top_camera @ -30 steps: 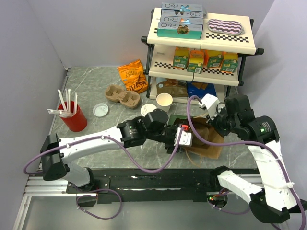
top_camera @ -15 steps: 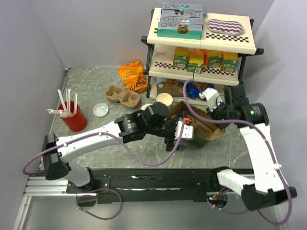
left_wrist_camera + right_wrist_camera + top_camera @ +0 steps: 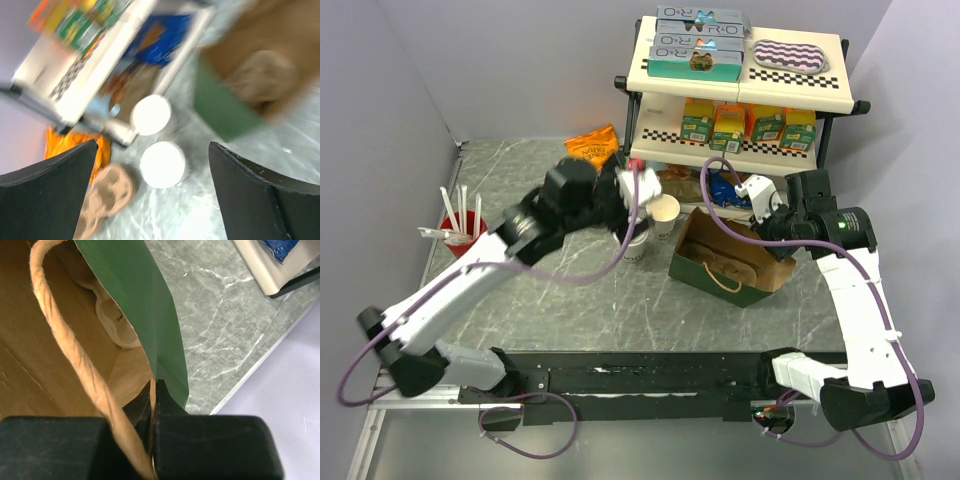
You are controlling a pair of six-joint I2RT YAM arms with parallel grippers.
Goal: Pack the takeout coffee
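The left tool [image 3: 152,147] hangs reaching forward, spread wide apart, while the right tool [image 3: 153,394] is pinched tightly closed.

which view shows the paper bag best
Top external: the whole paper bag shows, open, green outside. Right wrist shows only one wall pinched between the right fingers, plus a rope handle. Left wrist shows a blurred corner.

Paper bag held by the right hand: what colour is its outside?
The paper bag is dark green outside, brown inside; clearest in right wrist view.
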